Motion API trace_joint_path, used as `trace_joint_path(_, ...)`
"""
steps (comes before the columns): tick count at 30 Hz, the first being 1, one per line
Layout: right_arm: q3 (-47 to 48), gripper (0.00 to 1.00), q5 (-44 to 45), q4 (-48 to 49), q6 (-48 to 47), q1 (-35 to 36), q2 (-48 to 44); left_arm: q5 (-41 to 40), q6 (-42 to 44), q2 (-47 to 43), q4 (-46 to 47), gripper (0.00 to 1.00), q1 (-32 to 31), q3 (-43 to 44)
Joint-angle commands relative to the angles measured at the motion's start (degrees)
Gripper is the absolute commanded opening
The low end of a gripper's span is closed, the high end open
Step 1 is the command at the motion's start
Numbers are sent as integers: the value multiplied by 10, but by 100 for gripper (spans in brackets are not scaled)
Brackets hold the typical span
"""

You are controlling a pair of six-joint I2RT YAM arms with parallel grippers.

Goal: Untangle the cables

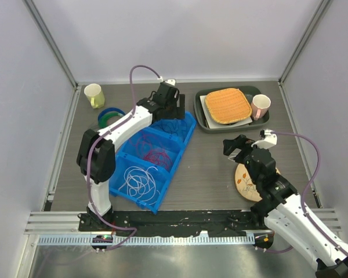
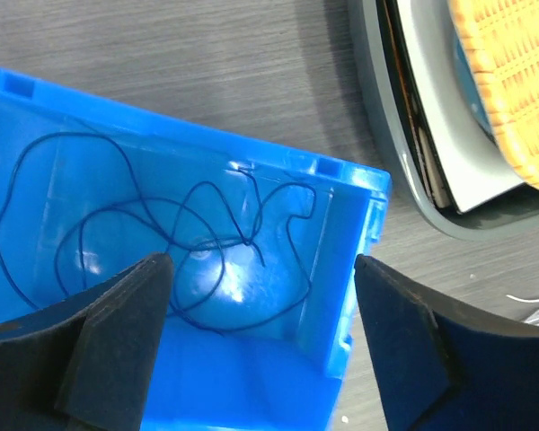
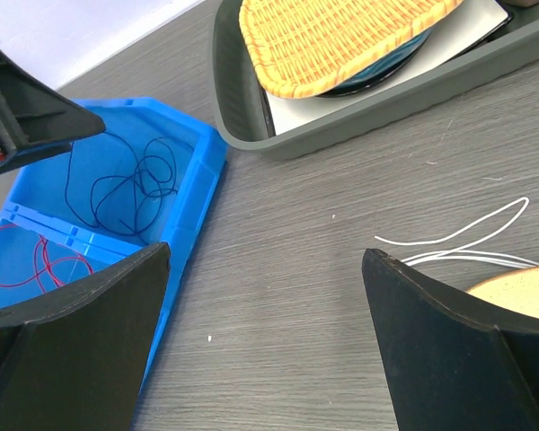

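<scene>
A blue three-compartment bin (image 1: 185, 136) holds the cables apart: a white cable (image 1: 138, 179) in the near compartment, a red cable (image 1: 156, 155) in the middle, a dark blue cable (image 2: 189, 233) in the far one. My left gripper (image 2: 260, 269) is open and empty, just above the dark blue cable's compartment (image 1: 173, 111). My right gripper (image 3: 265, 260) (image 1: 239, 147) is open and empty over bare table, right of the bin. Loose white strands (image 3: 467, 238) lie on the table beside a wooden disc (image 3: 521, 292).
A grey tray (image 1: 202, 116) at the back right holds an orange woven mat (image 1: 227, 104) and a pink cup (image 1: 260, 106). A yellow mug (image 1: 94, 94) and blue and green coiled rings (image 1: 109, 117) sit at the back left. The wooden disc (image 1: 246, 180) lies under my right arm.
</scene>
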Motion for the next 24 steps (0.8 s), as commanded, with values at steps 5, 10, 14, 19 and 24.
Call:
trace_joint_path(5,6,94,65,12,13,0,37,71,-18,-119,44,100,0,-47)
trace_joint_path(10,25,94,85,-13,19,0,96,96,-23,-194,45,100,-11,-84)
trace_joint_path(14,55,95,79,-26,20,0,174,74,-22,-257,26,100,-49,-115)
trace_joint_path(19,116,95,46,-70,34,-1,297,-14,-37,-356,27,100,-119,-224)
trace_joint_path(24,190,94,38,-125,69,-1,367,-41,-70,-462,71,100,-155,-359)
